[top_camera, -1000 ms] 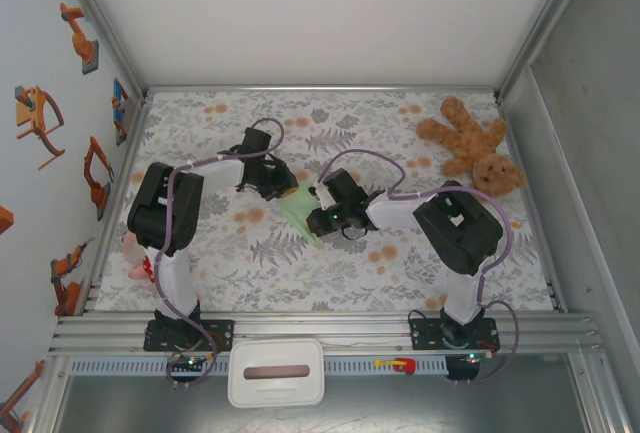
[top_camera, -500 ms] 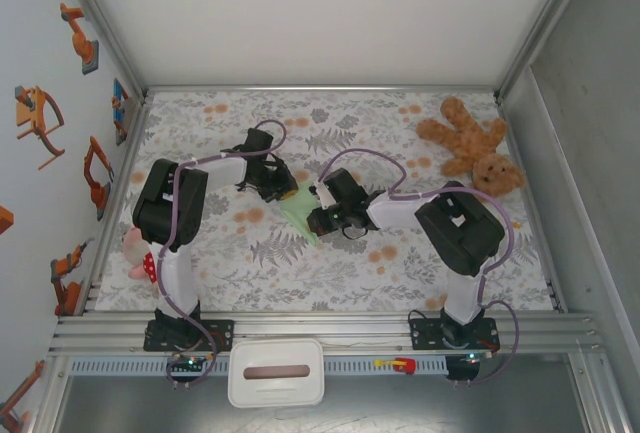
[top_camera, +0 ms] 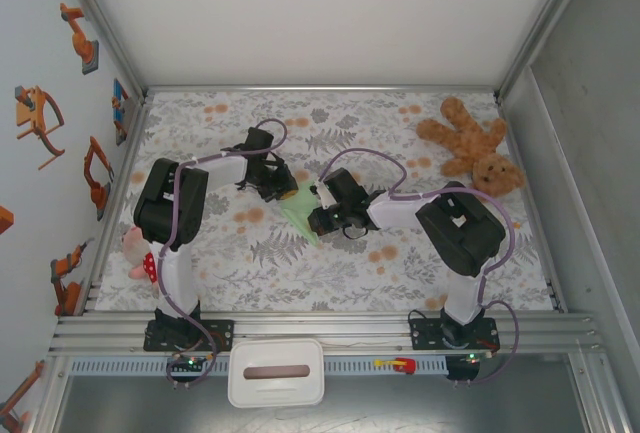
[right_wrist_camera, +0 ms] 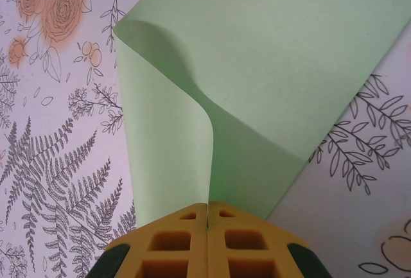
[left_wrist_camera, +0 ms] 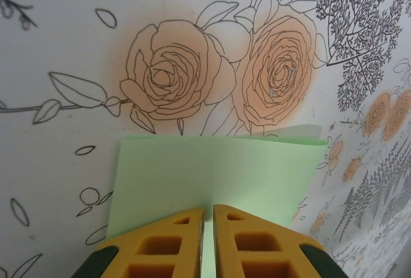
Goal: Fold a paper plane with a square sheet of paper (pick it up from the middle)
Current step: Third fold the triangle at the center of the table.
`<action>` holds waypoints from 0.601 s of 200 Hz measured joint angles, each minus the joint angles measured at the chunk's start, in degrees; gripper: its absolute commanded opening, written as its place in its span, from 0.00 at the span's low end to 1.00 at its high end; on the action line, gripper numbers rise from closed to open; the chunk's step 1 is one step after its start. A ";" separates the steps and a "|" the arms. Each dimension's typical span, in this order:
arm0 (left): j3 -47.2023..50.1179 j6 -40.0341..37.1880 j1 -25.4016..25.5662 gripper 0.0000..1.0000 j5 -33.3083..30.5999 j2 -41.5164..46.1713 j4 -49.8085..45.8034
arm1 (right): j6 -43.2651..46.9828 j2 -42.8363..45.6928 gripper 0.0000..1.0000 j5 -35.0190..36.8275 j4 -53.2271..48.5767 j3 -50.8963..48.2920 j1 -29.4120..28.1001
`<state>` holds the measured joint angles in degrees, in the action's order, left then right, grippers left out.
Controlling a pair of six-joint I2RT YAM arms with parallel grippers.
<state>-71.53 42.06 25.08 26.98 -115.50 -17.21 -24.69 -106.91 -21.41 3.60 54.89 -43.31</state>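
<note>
The left jaws, part open, are at the curled green paper and the right jaws pinch it, apparently from opposite sides, over the worktop [top_camera: 330, 273].

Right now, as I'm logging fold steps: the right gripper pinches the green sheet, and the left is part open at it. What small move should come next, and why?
Probably the right gripper should lower its pinched edge toward the table to flatten the bend. The square sheet of paper curls up in a soft loop there, uncreased, while the left gripper is part open at another edge.
</note>
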 measured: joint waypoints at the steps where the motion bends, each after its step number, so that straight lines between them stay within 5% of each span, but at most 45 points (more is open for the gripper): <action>1: 0.00 0.00 0.00 0.14 0.00 0.00 0.00 | 0.00 0.00 0.00 0.02 0.00 0.00 0.00; 58: -0.24 -0.13 0.02 0.18 -0.04 1.22 -1.44 | 0.00 -0.44 0.00 -0.04 0.07 0.00 0.00; 120: 9.27 3.56 3.02 0.17 -0.15 15.54 2.56 | 0.00 -0.46 0.00 -0.07 0.07 0.00 0.07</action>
<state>-62.26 45.63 28.10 26.83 -99.96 -14.66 -24.69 -107.37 -21.47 3.66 54.89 -43.24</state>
